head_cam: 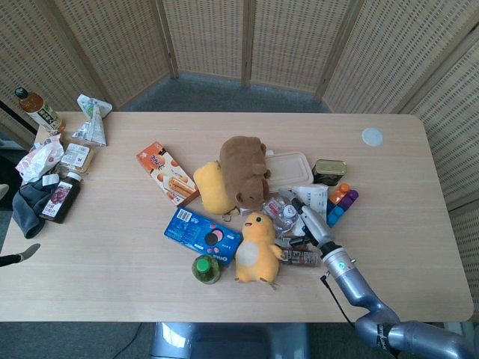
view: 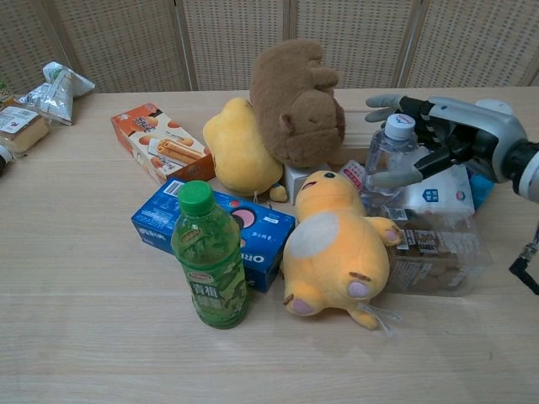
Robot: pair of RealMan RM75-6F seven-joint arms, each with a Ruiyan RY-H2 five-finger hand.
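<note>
The right hand (view: 425,139) was spread open around the clear water bottle (view: 386,164), ungripped; closing seemed due next.

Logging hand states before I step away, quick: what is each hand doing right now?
Left hand: only a tip shows at the head view's edge; cannot be told.
Right hand: open, fingers spread around the clear water bottle, not gripping it.
</note>
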